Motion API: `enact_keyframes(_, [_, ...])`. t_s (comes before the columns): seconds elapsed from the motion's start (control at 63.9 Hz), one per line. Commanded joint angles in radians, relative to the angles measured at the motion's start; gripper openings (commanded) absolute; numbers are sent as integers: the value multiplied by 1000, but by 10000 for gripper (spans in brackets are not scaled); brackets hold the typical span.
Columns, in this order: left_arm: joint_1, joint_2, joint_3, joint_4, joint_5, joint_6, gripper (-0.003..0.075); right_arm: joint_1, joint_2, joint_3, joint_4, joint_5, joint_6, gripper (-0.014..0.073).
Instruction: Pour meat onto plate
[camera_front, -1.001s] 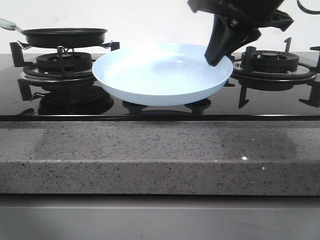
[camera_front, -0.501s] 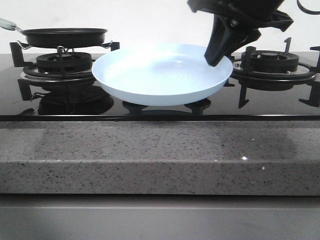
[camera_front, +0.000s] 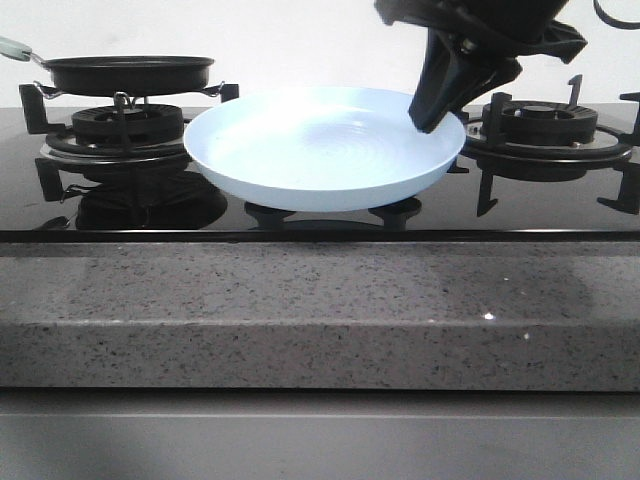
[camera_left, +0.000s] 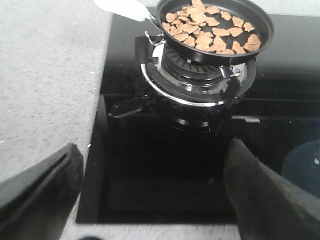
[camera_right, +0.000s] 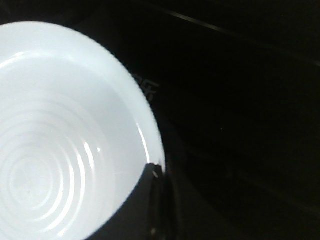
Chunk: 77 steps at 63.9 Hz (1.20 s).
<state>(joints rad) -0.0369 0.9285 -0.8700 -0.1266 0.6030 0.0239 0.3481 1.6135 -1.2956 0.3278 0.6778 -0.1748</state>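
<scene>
Now the right pincer (camera_front: 432, 118) is pinched shut on the rim of the pale blue round plate (camera_front: 320, 150), so keep it level while the wide-open, empty left pincer (camera_left: 150, 200) fetches the black frying pan (camera_left: 215, 27) of brown meat pieces (camera_left: 210, 27) beside the plate.

We see the plate (camera_front: 322, 148) at the middle of the hob (camera_front: 320, 205), its right rim under our right gripper (camera_front: 428, 118). Left of that gripper, beyond the plate, the pan (camera_front: 130, 72) sits on the left burner (camera_front: 125, 125), with the meat (camera_left: 210, 28) in it. Just right of the gripper stands the right burner (camera_front: 548, 125). The counter (camera_front: 320, 310) lies before the hob.
</scene>
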Motion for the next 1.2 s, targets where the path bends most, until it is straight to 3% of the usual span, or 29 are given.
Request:
enact_keyframes(0.0, [20, 76, -81, -42, -30, -3, 566, 1, -37, -25, 4, -30, -10, -68])
enact_keyframes(0.125, [68, 168, -144, -101, -26, 9, 566, 1, -37, -25, 4, -30, -10, -68])
enact_keyframes(0.235, [127, 237, -195, -222, -26, 97, 566, 1, -37, -25, 4, -30, -10, -68])
enact_keyframes(0.641, [362, 459, -297, -904, 55, 549, 566, 1, -37, -25, 4, -30, -10, -68])
enact_keyframes(0.97, [379, 675, -359, -1332, 164, 734, 566, 1, -37, -25, 4, -30, -10, -68])
enact_keyframes(1.189, [379, 813, -466, -1442, 247, 734, 566, 1, -37, -25, 4, -30, -10, -68])
